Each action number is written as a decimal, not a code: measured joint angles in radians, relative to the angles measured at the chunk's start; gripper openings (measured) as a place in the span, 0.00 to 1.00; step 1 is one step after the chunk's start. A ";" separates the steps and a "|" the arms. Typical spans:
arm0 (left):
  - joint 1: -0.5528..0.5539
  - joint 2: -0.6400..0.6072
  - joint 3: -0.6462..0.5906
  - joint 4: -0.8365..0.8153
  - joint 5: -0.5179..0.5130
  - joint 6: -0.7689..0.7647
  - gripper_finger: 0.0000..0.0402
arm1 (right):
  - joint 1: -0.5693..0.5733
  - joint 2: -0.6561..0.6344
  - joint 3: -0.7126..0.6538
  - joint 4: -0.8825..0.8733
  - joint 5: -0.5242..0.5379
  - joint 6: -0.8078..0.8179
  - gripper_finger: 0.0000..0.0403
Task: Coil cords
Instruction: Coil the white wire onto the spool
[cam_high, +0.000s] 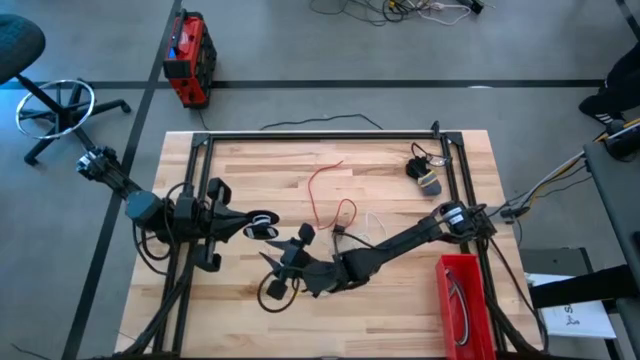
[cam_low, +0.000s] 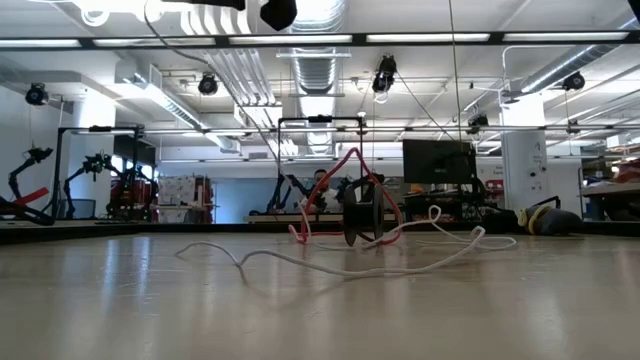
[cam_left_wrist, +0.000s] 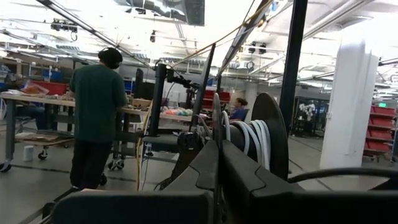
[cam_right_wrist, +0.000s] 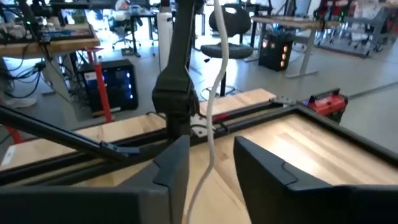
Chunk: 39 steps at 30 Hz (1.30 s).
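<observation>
White cord (cam_right_wrist: 211, 118) btwn right gripper (cam_right_wrist: 211, 171) fingers, left gripper (cam_high: 262, 226) adjacent

Overhead looks straight down; low camera, level, perhaps shares its red cord (cam_low: 345, 160).

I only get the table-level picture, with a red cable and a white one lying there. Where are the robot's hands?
Observer: From above, the right gripper and the left gripper sit close together, left of the red cord.
Operator: Is one of them holding the white cable?
Observer: On the right wrist camera, the white cord runs between the right gripper's spread fingers and is not visibly pinched.
Operator: Is anything else on the table?
Observer: A red bin stands on the table's right side.
</observation>
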<state>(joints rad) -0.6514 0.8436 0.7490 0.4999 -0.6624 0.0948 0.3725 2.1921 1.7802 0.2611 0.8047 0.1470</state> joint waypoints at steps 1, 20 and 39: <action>0.000 0.000 0.000 0.000 0.000 0.000 0.00 | 0.000 0.000 0.000 -0.013 0.000 0.017 0.29; -0.147 -0.029 0.000 -0.221 0.029 0.000 0.00 | 0.059 -0.261 -0.001 -0.707 -0.018 0.337 0.00; -0.145 0.105 -0.121 -0.474 -0.019 -0.392 0.00 | 0.104 -0.448 -0.001 -0.996 -0.059 0.628 0.00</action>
<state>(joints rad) -0.7963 0.9482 0.6284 0.0262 -0.6819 -0.2971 0.4764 1.7441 1.7794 -0.7352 0.7454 0.7755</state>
